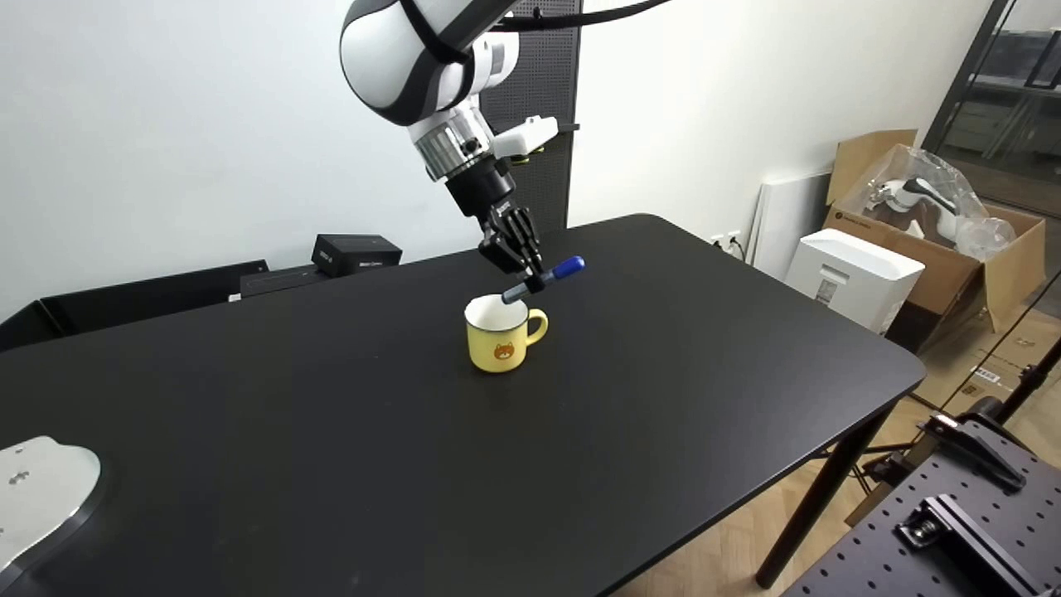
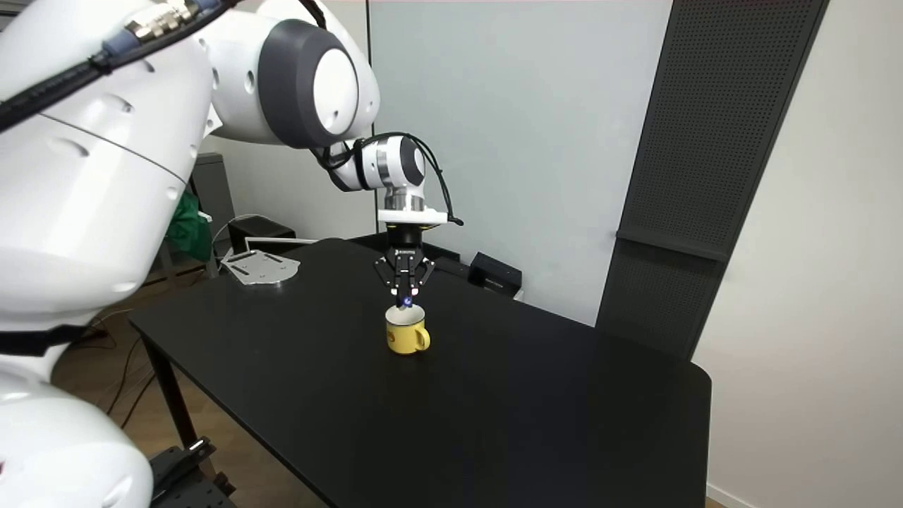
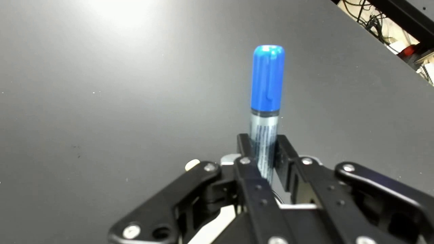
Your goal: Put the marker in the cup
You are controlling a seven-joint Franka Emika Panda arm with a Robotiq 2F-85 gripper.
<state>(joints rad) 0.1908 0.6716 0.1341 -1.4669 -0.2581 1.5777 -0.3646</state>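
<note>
The marker has a blue cap and a grey barrel. It shows in both exterior views [image 1: 569,266] [image 2: 407,302] and in the wrist view [image 3: 267,79]. My gripper [image 1: 536,281] is shut on its barrel, also in the wrist view [image 3: 263,139]. The marker is tilted, cap end higher, and its grey end is at the cup's rim in an exterior view; I cannot tell whether they touch. The yellow cup [image 1: 497,344] stands upright on the table below the gripper [image 2: 404,295], handle to one side. It also shows in an exterior view [image 2: 405,339]. In the wrist view the gripper hides most of it.
The black table [image 1: 663,356] holds the cup. A pale metal plate lies at its far end [image 2: 261,268], also seen in an exterior view [image 1: 41,489]. Black boxes [image 1: 356,254] stand along the table's wall side. Cardboard boxes [image 1: 945,265] stand on the floor beyond the table.
</note>
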